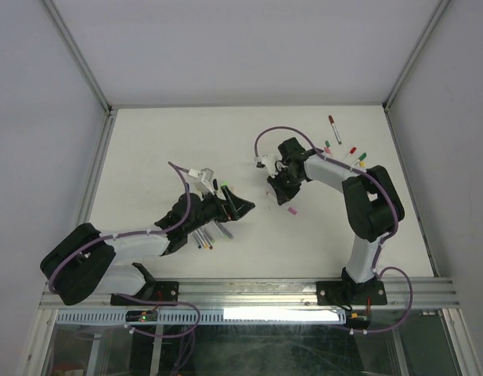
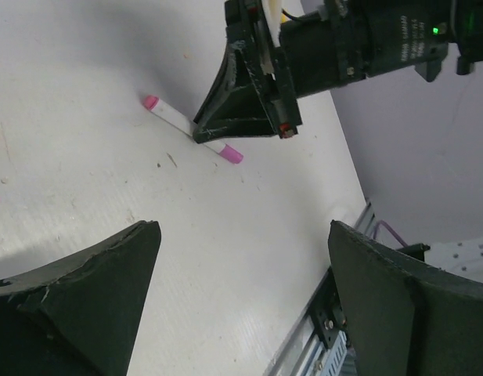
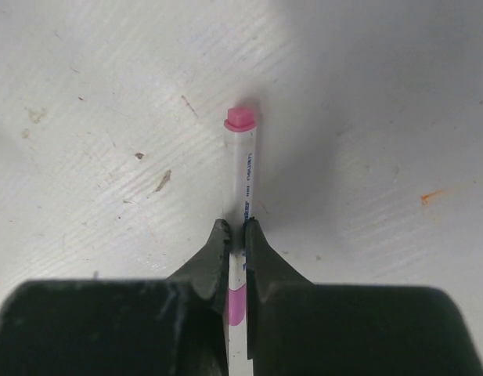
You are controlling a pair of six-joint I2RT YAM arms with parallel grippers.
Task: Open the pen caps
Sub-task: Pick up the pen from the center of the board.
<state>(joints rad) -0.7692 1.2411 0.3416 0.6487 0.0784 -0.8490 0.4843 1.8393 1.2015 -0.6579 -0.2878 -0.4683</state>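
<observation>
A pink pen lies flat on the white table. My right gripper is shut on its white barrel, fingertips down at the table. A small pink end plug sticks out beyond the fingertips, and the pen's pink cap sits further back between the fingers. In the left wrist view the same pen runs under the right gripper, its cap showing behind. My left gripper hovers open over bare table a little short of it, holding nothing. From above, the left gripper faces the right gripper.
Several pens lie beside my left forearm, with a green-tipped one behind it. More capped pens fan out at the back right behind the right arm, and a dark red one lies farther back. The table's near rail is close.
</observation>
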